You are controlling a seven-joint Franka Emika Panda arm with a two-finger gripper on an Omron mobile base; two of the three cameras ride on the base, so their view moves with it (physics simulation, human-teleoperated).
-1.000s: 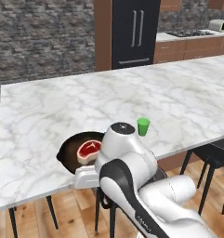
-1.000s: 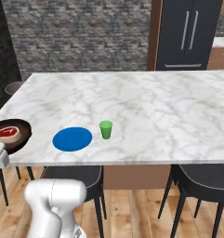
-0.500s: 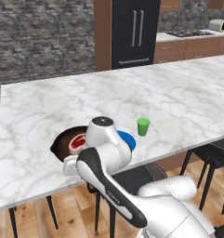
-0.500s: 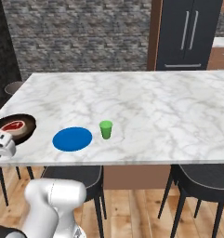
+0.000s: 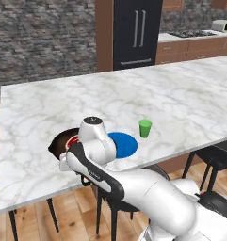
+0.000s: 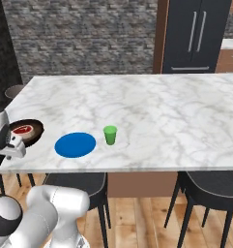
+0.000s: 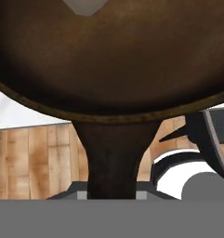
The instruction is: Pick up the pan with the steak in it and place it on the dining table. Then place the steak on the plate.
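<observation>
The dark pan [image 6: 27, 132] sits at the left end of the marble dining table [image 6: 161, 111], low over or on its top; I cannot tell which. The red steak [image 6: 22, 129] lies inside it. My gripper [image 6: 11, 146] is shut on the pan's short handle [image 7: 111, 153], which runs down from the brown pan body [image 7: 108, 56] to my gripper [image 7: 111, 194]. In the left base view my arm covers much of the pan [image 5: 62, 140], and a sliver of the steak [image 5: 73, 140] shows. The blue plate [image 6: 75, 144] [image 5: 123, 144] lies just right of the pan, bare.
A small green cup [image 6: 109, 134] [image 5: 144, 128] stands right of the plate. Dark chairs [image 6: 205, 181] are tucked under the table's near edge. A black fridge [image 5: 136, 33] and a stone wall stand beyond the table. Wooden floor lies below the table's left end.
The arm has carried the pan with the steak lower and farther back over the tabletop, closer to the blue plate. Plate and cup have not moved.
</observation>
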